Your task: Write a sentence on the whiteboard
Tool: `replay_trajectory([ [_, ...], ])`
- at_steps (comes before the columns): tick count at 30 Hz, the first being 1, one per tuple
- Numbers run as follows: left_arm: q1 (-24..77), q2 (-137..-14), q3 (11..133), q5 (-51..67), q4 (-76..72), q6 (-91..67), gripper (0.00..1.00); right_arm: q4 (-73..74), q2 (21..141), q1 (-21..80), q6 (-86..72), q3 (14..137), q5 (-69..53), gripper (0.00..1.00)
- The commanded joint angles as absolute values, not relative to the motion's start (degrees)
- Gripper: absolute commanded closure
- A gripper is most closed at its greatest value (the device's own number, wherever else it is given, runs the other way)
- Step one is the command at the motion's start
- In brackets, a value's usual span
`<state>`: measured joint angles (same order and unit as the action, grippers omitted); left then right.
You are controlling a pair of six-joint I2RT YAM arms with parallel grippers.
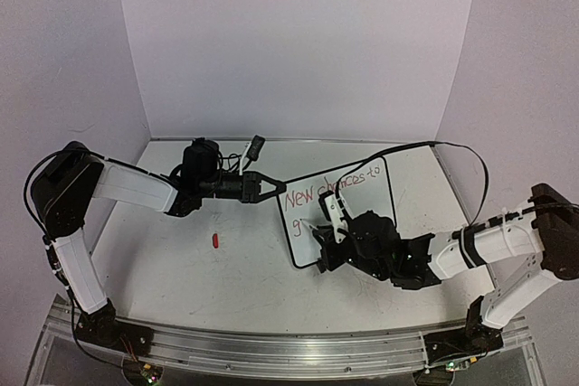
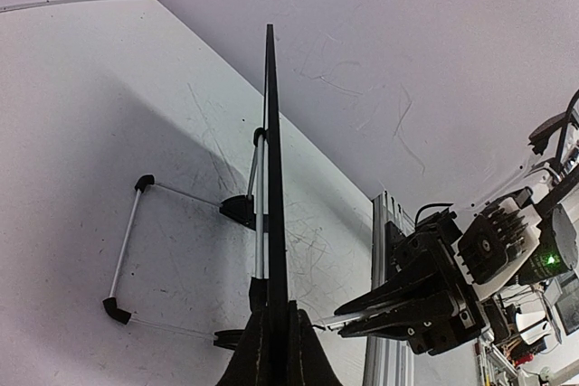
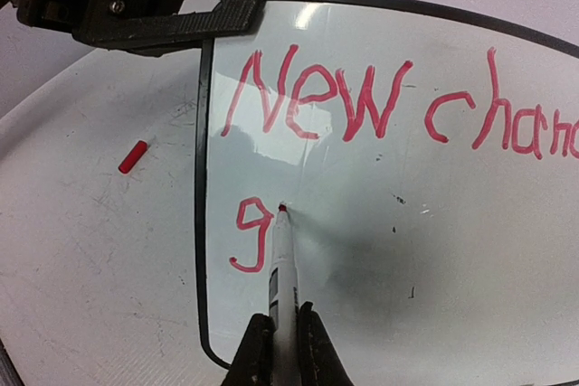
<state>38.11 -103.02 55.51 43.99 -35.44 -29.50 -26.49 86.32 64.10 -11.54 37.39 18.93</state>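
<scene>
The whiteboard (image 1: 362, 205) stands tilted on the table, with "New chances to" in red on top and a "g" below. My left gripper (image 1: 270, 186) is shut on its upper left edge; the left wrist view shows the whiteboard (image 2: 272, 151) edge-on between my left gripper (image 2: 277, 312) jaws. My right gripper (image 3: 283, 315) is shut on a white marker (image 3: 281, 259), whose red tip touches the whiteboard (image 3: 434, 250) just right of the "g". From above, my right gripper (image 1: 329, 223) sits in front of the board's lower left.
A red marker cap (image 1: 216, 241) lies on the table left of the board, also seen as the cap (image 3: 132, 156) in the right wrist view. Wire stand legs (image 2: 127, 250) prop the board from behind. An aluminium rail (image 1: 271, 350) runs along the near edge. Walls enclose three sides.
</scene>
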Motion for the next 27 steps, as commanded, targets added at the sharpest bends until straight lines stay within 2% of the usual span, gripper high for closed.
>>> replay_trajectory([
  [1,38.7,-101.8,56.5,45.7,-31.1,-28.8,1.00,-25.5,86.4,64.1,-13.4,37.3,19.4,1.00],
  [27,38.7,-102.0,56.6,45.8,-31.1,-28.8,1.00,-26.1,86.3,64.7,-14.2,37.3,20.2,1.00],
])
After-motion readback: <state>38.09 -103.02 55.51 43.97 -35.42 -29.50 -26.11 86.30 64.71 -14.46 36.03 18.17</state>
